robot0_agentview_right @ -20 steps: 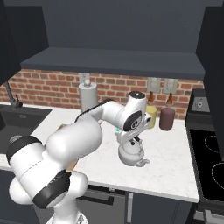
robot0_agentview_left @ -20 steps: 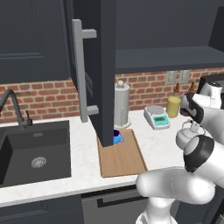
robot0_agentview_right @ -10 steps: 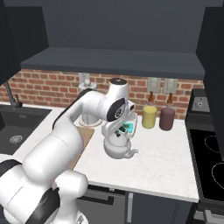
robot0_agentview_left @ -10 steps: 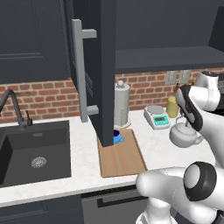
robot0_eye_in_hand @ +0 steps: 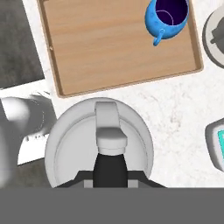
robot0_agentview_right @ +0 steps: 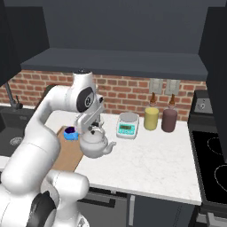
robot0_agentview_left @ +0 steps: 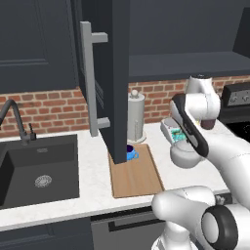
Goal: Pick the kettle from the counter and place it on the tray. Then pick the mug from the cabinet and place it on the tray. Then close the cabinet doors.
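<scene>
The gripper (robot0_agentview_right: 92, 126) is clenched on the kettle (robot0_agentview_right: 94, 144) by its top handle, carrying it above the counter (robot0_agentview_right: 146, 155) just right of the tray (robot0_agentview_left: 135, 172) (blue mug (robot0_agentview_left: 130, 153) already on its far edge). Next: shift left, lower onto bare board.

Red brick backsplash (robot0_agentview_right: 133, 91) ran behind the white marble countertop (robot0_agentview_right: 150, 164). Black sink (robot0_agentview_left: 39, 171) w/ dark faucet (robot0_agentview_left: 14, 119) sat at left, black stovetop (robot0_agentview_right: 213, 168) at right. Grey outlet plates (robot0_agentview_right: 163, 85) on the brick. Dark base cabinets (robot0_agentview_left: 44, 234) below.
</scene>
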